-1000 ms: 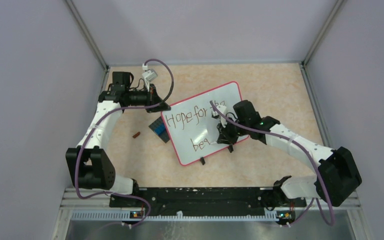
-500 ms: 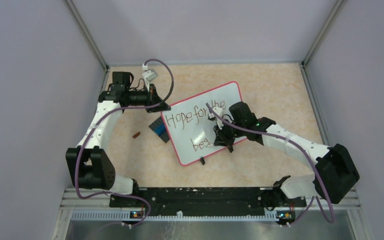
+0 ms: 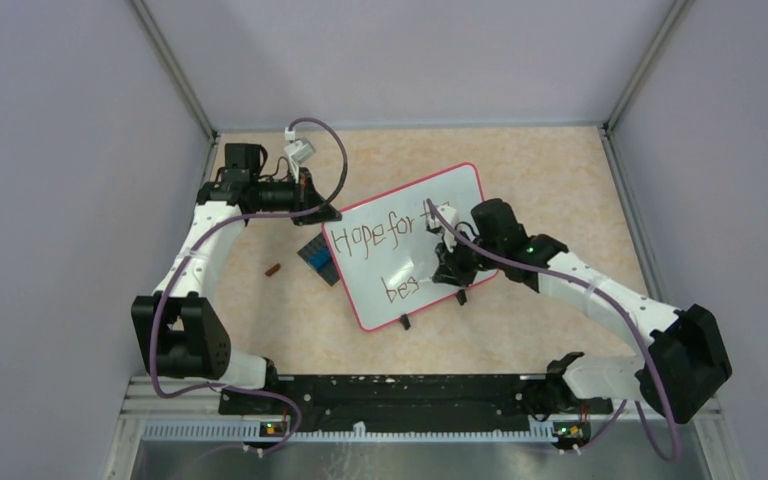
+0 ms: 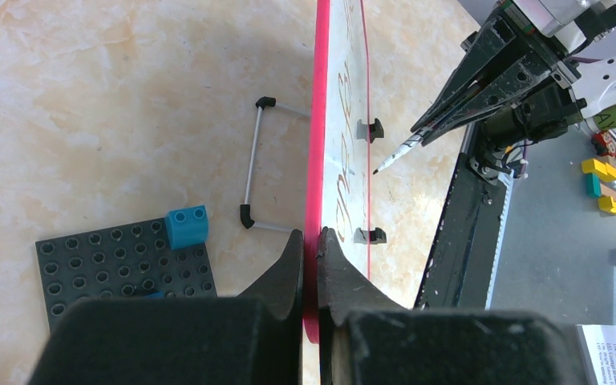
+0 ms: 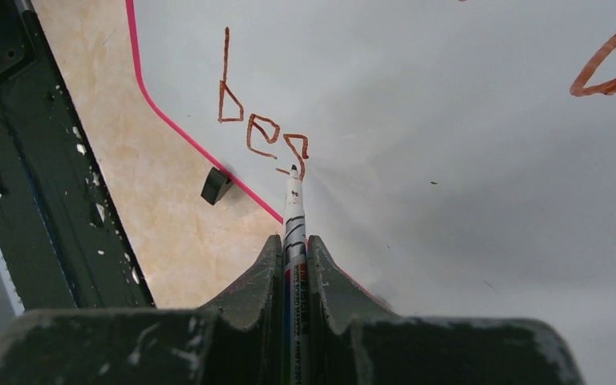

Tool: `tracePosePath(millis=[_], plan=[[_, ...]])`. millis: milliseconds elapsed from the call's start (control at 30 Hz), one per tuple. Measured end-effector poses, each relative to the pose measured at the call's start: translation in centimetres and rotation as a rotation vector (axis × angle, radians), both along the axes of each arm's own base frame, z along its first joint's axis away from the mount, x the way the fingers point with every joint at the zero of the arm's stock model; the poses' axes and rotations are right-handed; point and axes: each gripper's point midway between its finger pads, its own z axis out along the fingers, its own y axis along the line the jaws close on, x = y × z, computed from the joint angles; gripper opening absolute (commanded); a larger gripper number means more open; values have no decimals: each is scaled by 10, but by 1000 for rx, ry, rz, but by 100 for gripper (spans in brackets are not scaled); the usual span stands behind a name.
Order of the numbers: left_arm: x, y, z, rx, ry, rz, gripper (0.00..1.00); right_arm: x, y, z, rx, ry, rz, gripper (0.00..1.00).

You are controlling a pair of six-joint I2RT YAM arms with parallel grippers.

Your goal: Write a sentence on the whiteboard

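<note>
Beige marbled counter (image 3: 520,330). The right claw (image 5: 293,241) clenches one slim marker (image 5: 293,200), its tip at the third letter of "bes". One glossy, red-framed whiteboard (image 3: 390,262) leans mid-counter, carrying the sentence (image 3: 375,238) in two lines. The left claw (image 4: 310,237) pinches its frame edge beside one studded grey baseplate (image 4: 120,265). Beyond stand smooth lavender walls (image 3: 410,60).

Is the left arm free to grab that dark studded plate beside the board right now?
Probably not yet. The left gripper is shut on the whiteboard at its red edge, so it would have to let go first. The studded plate lies close by.
</note>
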Motion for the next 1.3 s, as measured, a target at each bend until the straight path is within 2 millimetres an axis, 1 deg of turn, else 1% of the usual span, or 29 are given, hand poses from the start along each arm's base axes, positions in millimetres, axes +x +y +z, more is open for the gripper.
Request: tracePosePath(millis=[267,467,733,1000,1300], plan=[[0,0,0,0,0,0,0,5,-2,-4,-17,-2,-20,0],[0,0,0,1,0,0,0,8,-4,-12,-35,15,-31,0],[0,0,0,1,0,0,0,12,-10,-12,-31,29,-50,0],[0,0,0,1,0,1,0,17,-26,-14,-42,51,-86,0],[0,0,0,0,0,0,0,17,-26,-11,-35,51,-72,0]])
